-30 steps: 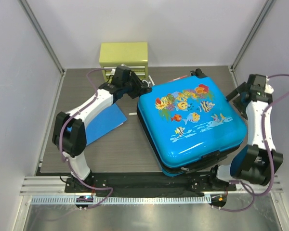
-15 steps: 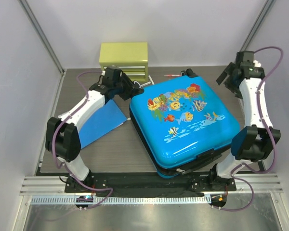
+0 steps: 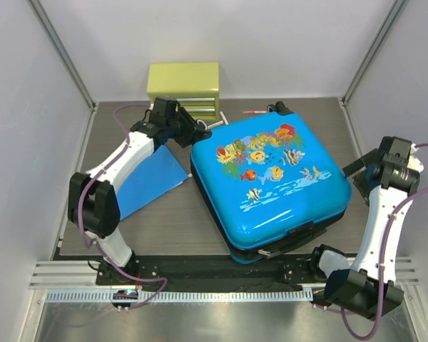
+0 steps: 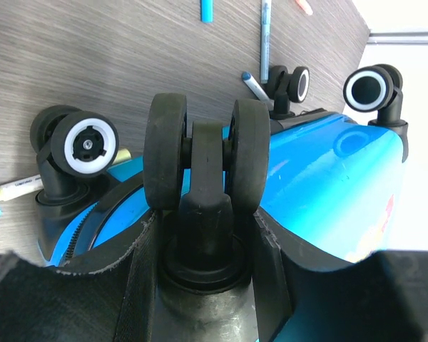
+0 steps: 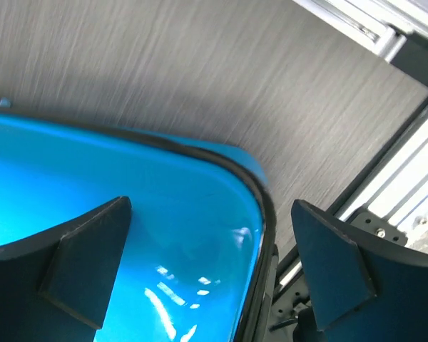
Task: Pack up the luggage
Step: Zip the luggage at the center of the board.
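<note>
Left hand [image 3: 200, 132] tight around a luggage [image 3: 271, 187] wheel [image 4: 205, 160], right hand [image 3: 355, 167] wide apart

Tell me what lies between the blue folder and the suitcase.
A white marker lies on the table there, between the blue folder and the luggage, beside a wheel. The left wrist view shows it plainly.

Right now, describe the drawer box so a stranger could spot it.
Start at the big blue fish-print luggage on the table. Look beyond its far-left corner to the back wall, where the drawer box stands. It is the only yellow-green thing, boxy and upright, unlike the flat blue folder nearer the camera.
</note>
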{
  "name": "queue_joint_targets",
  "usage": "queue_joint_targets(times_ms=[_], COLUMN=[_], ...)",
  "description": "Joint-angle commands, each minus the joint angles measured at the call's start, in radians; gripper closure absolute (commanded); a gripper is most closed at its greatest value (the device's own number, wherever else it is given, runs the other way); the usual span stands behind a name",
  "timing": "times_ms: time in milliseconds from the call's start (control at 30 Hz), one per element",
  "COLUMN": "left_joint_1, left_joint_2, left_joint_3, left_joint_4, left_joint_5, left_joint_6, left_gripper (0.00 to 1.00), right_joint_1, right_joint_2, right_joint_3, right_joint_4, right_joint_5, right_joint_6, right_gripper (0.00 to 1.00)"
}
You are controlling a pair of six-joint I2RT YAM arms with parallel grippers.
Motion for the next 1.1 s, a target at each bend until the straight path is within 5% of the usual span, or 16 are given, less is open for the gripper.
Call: queue_joint_targets(times_ms=[0, 300, 1067], left_joint_1=[0.061, 0.092, 0.15], left_joint_2=[-0.018, -0.008, 0.119], left_joint_3=[0.075, 0.062, 0.154], left_joint_4=[0.081, 0.106, 0.155], left_joint_5=[-0.048, -0.026, -0.098], left_joint_6=[0.018, 0.014, -0.021], left_gripper=[1.0, 1.0, 1.0], right_joint_1=[0.005, 0.002, 0.003], right_joint_2=[-0.102, -0.159, -0.145], right_joint_3=[-0.109, -0.19, -0.246], right_joint_4=[-0.174, -0.257, -0.316], right_joint_5=[0.022, 0.085, -0.297], right_joint_6=[0.07, 0.059, -0.147], right_gripper=[0.0, 0.0, 0.04])
